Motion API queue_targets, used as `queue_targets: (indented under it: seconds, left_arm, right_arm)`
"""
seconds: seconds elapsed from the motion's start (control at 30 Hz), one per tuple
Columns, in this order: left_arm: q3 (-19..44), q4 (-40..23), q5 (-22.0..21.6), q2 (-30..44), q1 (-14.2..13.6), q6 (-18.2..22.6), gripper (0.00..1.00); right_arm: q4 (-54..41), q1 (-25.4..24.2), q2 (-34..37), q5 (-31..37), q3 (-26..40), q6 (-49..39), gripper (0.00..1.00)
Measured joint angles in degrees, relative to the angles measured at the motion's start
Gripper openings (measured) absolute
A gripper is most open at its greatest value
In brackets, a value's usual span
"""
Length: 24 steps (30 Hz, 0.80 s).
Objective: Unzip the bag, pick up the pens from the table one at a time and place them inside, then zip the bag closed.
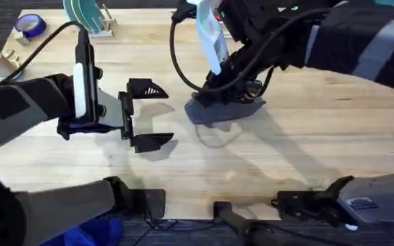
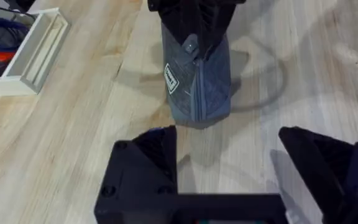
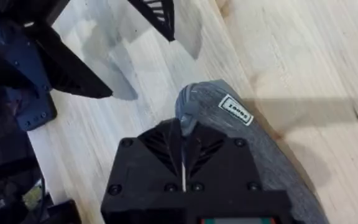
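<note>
Overhead: right hand (image 1: 232, 93) clamped on bag (image 1: 219, 111); left hand (image 1: 148, 115) spread.

The table (image 1: 306, 137) is light wood with visible grain and plank seams; its finish is smooth with a low sheen. The bag (image 2: 199, 81) is grey-blue woven cloth — matt, finely textured — and carries a small white label (image 3: 235, 110) with dark print. The left gripper (image 2: 229, 168) and right gripper (image 3: 184, 163) have black matt plastic fingers, ribbed on the faces — fastened with small dark screws.
</note>
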Motion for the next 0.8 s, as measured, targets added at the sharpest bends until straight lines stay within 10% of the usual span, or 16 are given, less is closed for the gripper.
queue_targets:
  seconds: [0.43, 0.8]
  left_arm:
    - [0.00, 4.00, 2.23, 0.00, -0.38, -9.67, 0.995]
    - [0.00, 12.97, 3.25, 4.23, -7.89, -21.95, 0.995]
  right_arm:
    - [0.20, 0.35, 0.99, -0.02, 0.00, 1.07, 0.033]
    - [0.33, 0.85, 1.57, -0.02, 0.00, 1.46, 0.032]
